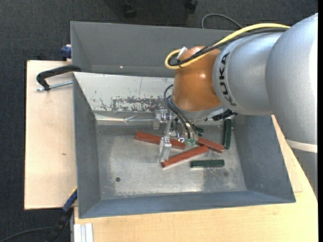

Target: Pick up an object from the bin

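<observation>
– Red-brown stick (149,137), camera view: lies flat on the floor of the bin (83,145), about mid-floor and slightly toward the back wall. It runs left to right with its right end under the gripper (165,153).

– Gripper state?

– Cannot tell. The gripper is down at floor level right over that stick, but the view does not show whether it is open or closed, or whether anything is gripped. Logged as undetermined.

– What else is close by?

– Second red-brown stick (184,157), just in front of the first. It is slanted, with its left end at the gripper's lowest tip and its right end higher in the view. Third red-brown stick (209,145), to the right of the gripper, near the second one's right end. Whether those two touch is not clear.

– Any green items?

– Three. Dark green stick (207,163) lies flat and level, just in front of the second red-brown one. Another dark green stick (227,134) stands nearly upright by the right wall.

– Robot side?

– Arm (272,59) enters from the right, and its orange cover (194,87) sits directly above the gripper, with a yellow cable looping over it
</observation>
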Controlling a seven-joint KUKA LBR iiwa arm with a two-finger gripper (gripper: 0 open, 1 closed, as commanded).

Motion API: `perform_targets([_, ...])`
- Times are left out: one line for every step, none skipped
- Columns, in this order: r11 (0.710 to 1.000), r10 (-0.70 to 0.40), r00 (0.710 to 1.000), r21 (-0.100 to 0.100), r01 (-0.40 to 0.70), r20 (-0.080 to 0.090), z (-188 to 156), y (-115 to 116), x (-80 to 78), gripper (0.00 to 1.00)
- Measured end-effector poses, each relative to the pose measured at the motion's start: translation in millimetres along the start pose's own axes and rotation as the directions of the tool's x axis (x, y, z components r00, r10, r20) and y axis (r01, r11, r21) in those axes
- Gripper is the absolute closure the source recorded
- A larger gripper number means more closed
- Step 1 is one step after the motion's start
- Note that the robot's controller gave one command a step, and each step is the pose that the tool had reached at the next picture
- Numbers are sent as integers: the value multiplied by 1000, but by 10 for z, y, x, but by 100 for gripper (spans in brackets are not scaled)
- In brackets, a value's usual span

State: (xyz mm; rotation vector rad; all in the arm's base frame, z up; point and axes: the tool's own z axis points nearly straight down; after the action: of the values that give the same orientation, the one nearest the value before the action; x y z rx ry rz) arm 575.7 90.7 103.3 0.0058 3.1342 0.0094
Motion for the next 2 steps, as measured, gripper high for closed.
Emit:
perform_targets([981, 195, 981, 4, -195, -3, 23, 312, 83, 0])
perform_targets([923, 385, 923, 5, -385, -2, 336, 378, -160, 0])
